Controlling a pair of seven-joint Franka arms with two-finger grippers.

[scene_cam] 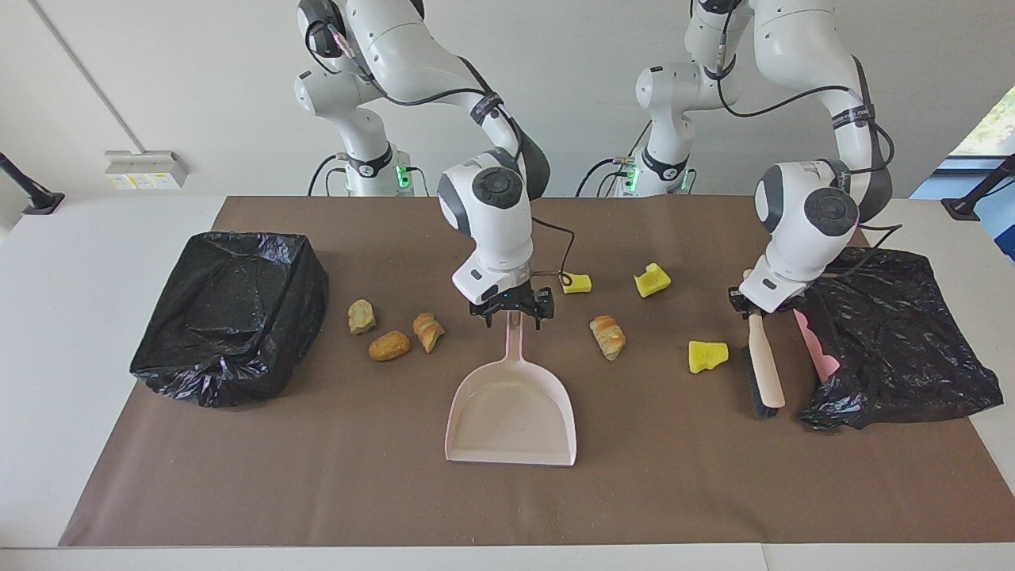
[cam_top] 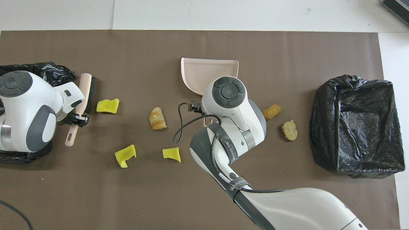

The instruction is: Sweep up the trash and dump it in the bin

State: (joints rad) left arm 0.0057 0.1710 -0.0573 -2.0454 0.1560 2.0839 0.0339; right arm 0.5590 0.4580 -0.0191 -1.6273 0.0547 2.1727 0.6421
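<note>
The trash lies scattered on the brown mat: yellow chunks (scene_cam: 576,282) (scene_cam: 652,280) (scene_cam: 707,355) and tan lumps (scene_cam: 361,316) (scene_cam: 389,346) (scene_cam: 428,331) (scene_cam: 607,336). The pink dustpan (scene_cam: 511,412) lies flat mid-mat, its handle (scene_cam: 514,337) pointing toward the robots. My right gripper (scene_cam: 513,317) is open, low over that handle with a finger on each side. My left gripper (scene_cam: 749,305) is shut on the handle of the brush (scene_cam: 767,369), which slants down to the mat beside one yellow chunk. The black-lined bin (scene_cam: 234,313) stands at the right arm's end.
A crumpled black bag (scene_cam: 888,333) with a pink object (scene_cam: 817,349) showing in it lies at the left arm's end, right beside the brush. Fine crumbs dot the mat. In the overhead view the right arm (cam_top: 230,105) hides part of the dustpan (cam_top: 209,68).
</note>
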